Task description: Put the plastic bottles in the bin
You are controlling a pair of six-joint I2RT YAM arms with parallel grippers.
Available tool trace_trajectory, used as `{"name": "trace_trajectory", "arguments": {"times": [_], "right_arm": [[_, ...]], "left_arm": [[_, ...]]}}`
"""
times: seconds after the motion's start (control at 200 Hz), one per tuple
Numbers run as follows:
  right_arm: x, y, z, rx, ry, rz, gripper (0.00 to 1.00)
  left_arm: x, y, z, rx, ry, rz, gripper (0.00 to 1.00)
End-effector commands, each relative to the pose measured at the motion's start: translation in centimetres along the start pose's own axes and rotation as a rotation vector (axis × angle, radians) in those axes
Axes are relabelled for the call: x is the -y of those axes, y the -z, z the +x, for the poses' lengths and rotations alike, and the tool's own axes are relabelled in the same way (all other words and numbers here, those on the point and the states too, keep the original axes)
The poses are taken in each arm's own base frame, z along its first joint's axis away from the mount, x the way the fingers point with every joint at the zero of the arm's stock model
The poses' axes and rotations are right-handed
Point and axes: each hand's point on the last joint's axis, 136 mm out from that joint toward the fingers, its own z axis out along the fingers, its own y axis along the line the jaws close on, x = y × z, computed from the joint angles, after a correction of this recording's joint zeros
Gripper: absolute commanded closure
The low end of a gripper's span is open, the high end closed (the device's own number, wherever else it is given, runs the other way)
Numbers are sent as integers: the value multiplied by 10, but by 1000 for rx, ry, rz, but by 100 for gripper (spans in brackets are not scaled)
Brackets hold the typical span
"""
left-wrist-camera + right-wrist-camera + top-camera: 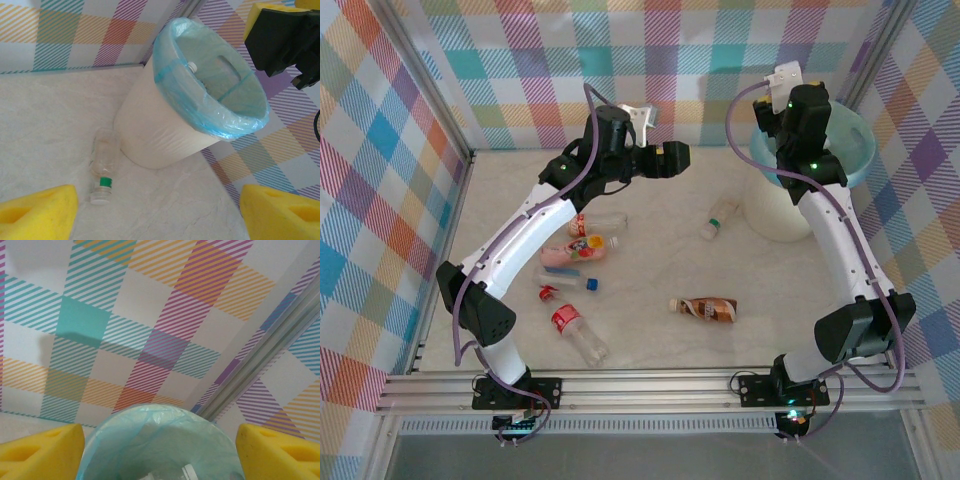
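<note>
Scene: Two robot arms reached over a pale marbled surface [650, 265] enclosed by plaid panels [520, 60].
Bin: The cream-white bin [775, 215] stood at 2 o'clock on the surface, close to the right-hand panel. A blue-green bag [240, 125] was folded over its rim.
Inside the bin: A white-capped bottle [190, 66] rested against the liner just below the rim.
Right gripper: The right gripper [160, 452] hung over the bin's mouth, pointed toward the back panel. Its yellow pads were spread wide with nothing between them.
Left gripper: The left gripper [160, 215] hovered above the surface near 12 o'clock and faced the bin at its 3 o'clock. Its yellow pads were likewise spread wide.
By the bin: A green-banded bottle [720, 217] lay on its side just beside the bin's base, at the bin's 9 o'clock in the overhead view. Whether the two touched could not be told.
Mid-surface: A brown-labelled bottle [705, 309] lay alone on its side at 5 o'clock, well apart from the bin, its cap toward 9 o'clock.
Front left: A red-labelled bottle [578, 332] lay slantwise at 7 o'clock, near the left arm's base.
Left side: Bottles lay bunched at 9 o'clock beside the left arm. They were a pink bottle [565, 255], a clear bottle [605, 220] partly under the arm, and a blue-capped bottle [570, 282] at the pink one's 6 o'clock.
</note>
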Motion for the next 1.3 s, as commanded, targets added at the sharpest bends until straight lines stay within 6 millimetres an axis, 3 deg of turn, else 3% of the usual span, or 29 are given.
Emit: {"name": "trace_trajectory", "arguments": {"times": [0.0,0.235,0.395,0.57,0.695,0.83,1.1,1.295], "right_arm": [[4,8,-13,23,-47,-28,21],[-5,16,-20,20,-94,-117,20],[-8,32,-35,68,-154,-182,22],[-35,57,-53,111,-176,-317,22],[-65,81,-57,128,-149,-414,22],[-100,109,-47,131,-128,-516,23],[-194,170,13,41,-106,-853,24],[-269,218,48,-140,-223,-1080,25]], "left_arm": [[5,9,0,1,-22,-2,16],[8,12,-1,-1,-23,0,16],[9,20,-1,-6,-32,-5,16],[4,33,0,-3,-61,-50,16],[-7,43,6,8,-70,-102,16],[-18,58,18,9,-83,-152,15],[-66,102,66,-13,-98,-339,15],[-111,158,102,-1,-96,-542,15]]}}
